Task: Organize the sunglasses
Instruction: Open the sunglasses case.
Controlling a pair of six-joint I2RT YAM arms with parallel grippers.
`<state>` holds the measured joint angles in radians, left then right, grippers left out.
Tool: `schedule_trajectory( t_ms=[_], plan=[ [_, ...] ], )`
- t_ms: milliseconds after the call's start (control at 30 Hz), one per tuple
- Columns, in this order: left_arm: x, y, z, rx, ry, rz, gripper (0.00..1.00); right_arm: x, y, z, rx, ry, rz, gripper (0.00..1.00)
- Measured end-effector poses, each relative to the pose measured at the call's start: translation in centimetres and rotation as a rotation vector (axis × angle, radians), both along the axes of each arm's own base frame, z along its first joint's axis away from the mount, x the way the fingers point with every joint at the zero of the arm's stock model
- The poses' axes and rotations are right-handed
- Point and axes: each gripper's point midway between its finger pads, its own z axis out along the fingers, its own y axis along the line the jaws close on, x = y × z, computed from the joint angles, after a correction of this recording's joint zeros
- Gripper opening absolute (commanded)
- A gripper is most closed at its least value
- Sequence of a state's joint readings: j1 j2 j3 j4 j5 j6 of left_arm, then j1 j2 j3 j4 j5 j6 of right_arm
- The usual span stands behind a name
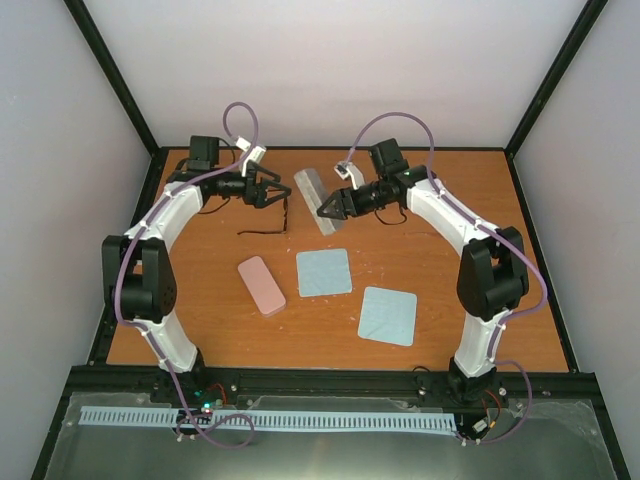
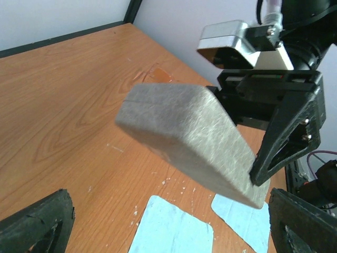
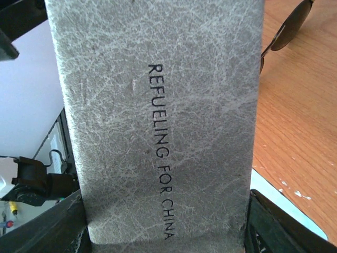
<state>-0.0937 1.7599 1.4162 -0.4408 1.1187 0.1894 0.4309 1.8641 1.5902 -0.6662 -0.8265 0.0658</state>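
Clerk: Sunglasses (image 3: 290, 25), one pair found. Dark thin-wire frame, tinted lens, slender temple arms. They lie flat on the counter (image 1: 430, 250), towards its far side and left of the middle, close by the left gripper (image 1: 277, 191) and near the raised grey case (image 3: 158, 132). I cannot make out a second pair.

Checker: Handling?

Clerk: Judged light, springy in the wire and easily bent. The lenses are probably slick and quick to scratch. Best taken at the bridge or at a hinge corner, with the fingers closing across the wire. The lens face or the middle of a temple arm would likely flex and slip.

Checker: Grippers?

Clerk: Left gripper has its fingers spread wide with nothing between them, and it hangs over the counter beside the frame. Right gripper (image 1: 323, 211) is clamped on one end of the grey case, which is lifted clear of the counter and tilted, its free end towards the left gripper. The case appears closed and is lettered "REFUELING FOR CHINA".

Checker: Remaining stock?

Clerk: Pink case (image 1: 262, 284), flat on the counter, nearer the arm bases and apart from the sunglasses. Two pale blue cloths, both lying flat: one (image 1: 324, 272) just beside the pink case, the other (image 1: 388, 315) nearer the right arm. Neither cloth touches the other or the pink case.
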Motion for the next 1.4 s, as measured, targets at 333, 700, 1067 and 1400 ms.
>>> schedule_trajectory(
  t_ms=[333, 700, 1067, 1400],
  plan=[
    [-1.7, -4.2, 0.5, -0.001, -0.021, -0.079, 0.99, -0.8, 1.1, 2.0, 0.059, -0.023, 0.014, 0.03],
    [-2.0, -4.8, -0.4, 0.008, -0.002, -0.078, 1.0, -2.0, 0.9, 2.7, 0.062, -0.043, 0.011, 0.03],
    [-2.5, -4.7, -2.1, 0.029, 0.013, -0.08, 0.99, -2.7, 0.0, 1.9, 0.037, -0.029, -0.026, 0.03],
    [-2.0, -4.5, -2.9, 0.059, -0.005, -0.065, 0.99, -2.7, -0.9, 2.2, 0.014, -0.036, -0.06, 0.03]
  ],
)
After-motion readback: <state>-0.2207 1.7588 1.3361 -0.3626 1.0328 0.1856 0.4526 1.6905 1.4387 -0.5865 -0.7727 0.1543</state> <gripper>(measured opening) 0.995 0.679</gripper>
